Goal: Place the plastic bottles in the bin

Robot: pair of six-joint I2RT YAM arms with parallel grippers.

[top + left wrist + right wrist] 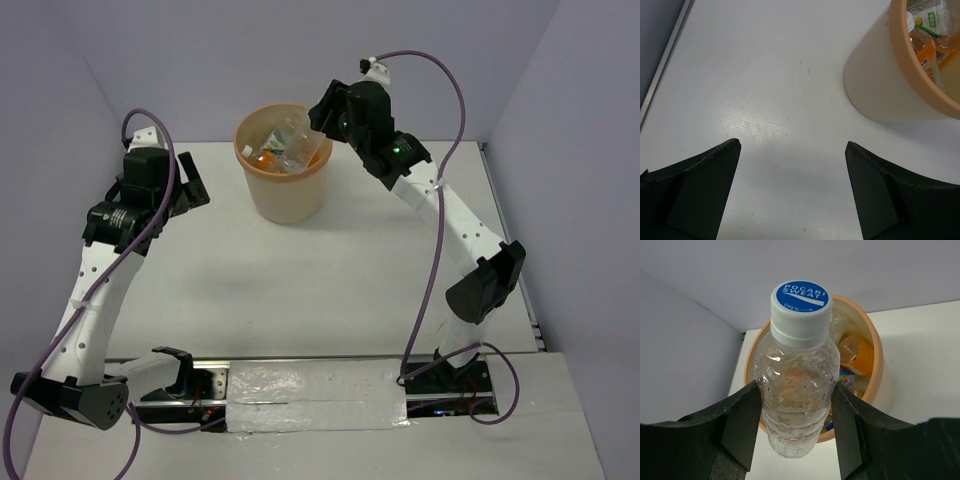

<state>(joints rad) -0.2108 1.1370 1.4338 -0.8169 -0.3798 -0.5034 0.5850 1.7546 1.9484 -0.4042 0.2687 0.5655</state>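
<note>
Your right gripper (pixel 796 412) clamps the clear bottle (pixel 797 365) over the bin (pixel 876 357); release off-centre and it could clip the rim. Left gripper (pixel 792 145) gapes beside the bin.

Both arms are the same build: white tube links with chunky black joint housings. The left arm (pixel 88 300) has small dark screw holes dotted along its white link. Each one has a purple cable (pixel 437 260) hanging in loose loops beside it. The right arm (pixel 455 215) has a little green light (pixel 397 150) glowing on a black joint. The fingers (pixel 695 195) are matte black wedges, a bit scuffed at the edges.
</note>
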